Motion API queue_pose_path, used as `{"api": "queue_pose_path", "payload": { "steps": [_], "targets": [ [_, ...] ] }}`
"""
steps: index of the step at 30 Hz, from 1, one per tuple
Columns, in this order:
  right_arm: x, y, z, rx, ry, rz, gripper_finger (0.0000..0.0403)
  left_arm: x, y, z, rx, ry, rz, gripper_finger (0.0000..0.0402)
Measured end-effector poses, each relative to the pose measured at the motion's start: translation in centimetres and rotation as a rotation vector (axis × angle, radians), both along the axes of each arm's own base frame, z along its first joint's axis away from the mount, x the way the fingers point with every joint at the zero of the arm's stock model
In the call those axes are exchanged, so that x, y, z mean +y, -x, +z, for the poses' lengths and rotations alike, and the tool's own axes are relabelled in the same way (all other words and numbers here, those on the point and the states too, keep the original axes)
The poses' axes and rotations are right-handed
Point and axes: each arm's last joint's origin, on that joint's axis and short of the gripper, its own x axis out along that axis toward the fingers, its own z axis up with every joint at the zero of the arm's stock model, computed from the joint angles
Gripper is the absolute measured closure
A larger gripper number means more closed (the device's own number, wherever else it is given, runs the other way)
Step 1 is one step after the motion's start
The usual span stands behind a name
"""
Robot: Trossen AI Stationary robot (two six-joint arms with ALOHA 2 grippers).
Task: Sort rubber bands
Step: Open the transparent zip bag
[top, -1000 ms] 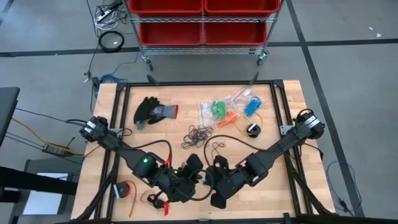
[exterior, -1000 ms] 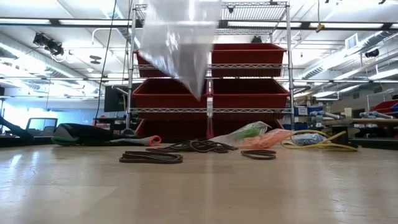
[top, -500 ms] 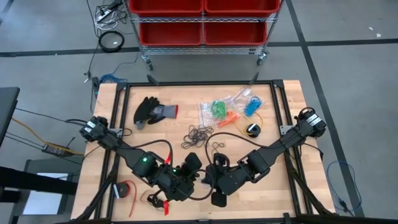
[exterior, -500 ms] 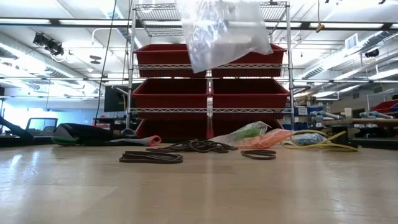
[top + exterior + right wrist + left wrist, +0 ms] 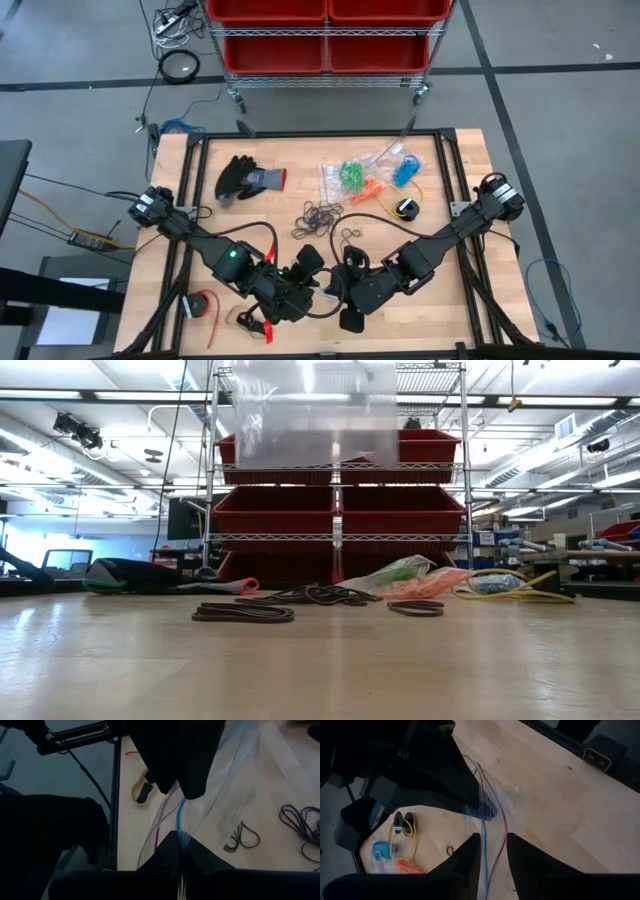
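Rubber bands (image 5: pixel 320 216) lie loose mid-worktop (image 5: pixel 460 180), black ones uncollected. Nearer the front, the right pincer holds a clear zip bag (image 5: pixel 315 415) aloft, clamped tight on its rim, left pincer (image 5: pixel 492 855) part open at the bag's mouth. Judged: opening the bag; next, spread its mouth.

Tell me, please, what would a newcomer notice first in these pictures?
Probably the clear plastic bag held up in the air above the front of the table, with the left gripper and right gripper meeting there. Next, the black rubber bands loose mid-table, and the bagged coloured ones behind them.
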Motion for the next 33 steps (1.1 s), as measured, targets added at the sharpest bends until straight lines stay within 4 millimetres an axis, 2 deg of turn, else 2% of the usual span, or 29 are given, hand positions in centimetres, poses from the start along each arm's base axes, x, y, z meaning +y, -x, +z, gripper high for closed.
{"api": "queue_pose_path", "payload": {
  "steps": [10,17,24,33],
  "targets": [
    [-0.7,-0.5,0.0,-0.004,0.005,-0.030,0.0403,-0.1,0.0,0.0,0.012,0.038,0.008,0.0300],
    [-1.2,-1.2,0.3,-0.056,0.014,-0.018,0.0403,0.1,-0.5,-0.9,0.045,0.027,0.021,0.0300],
    [-1.3,-1.1,0.2,-0.042,0.000,-0.044,0.0403,0.3,-0.5,-1.7,0.080,-0.053,0.055,0.0300],
    [-1.2,-1.1,0.3,-0.052,-0.011,-0.071,0.0403,0.5,-0.4,-1.7,0.056,-0.133,0.087,0.0300]
  ]
}}
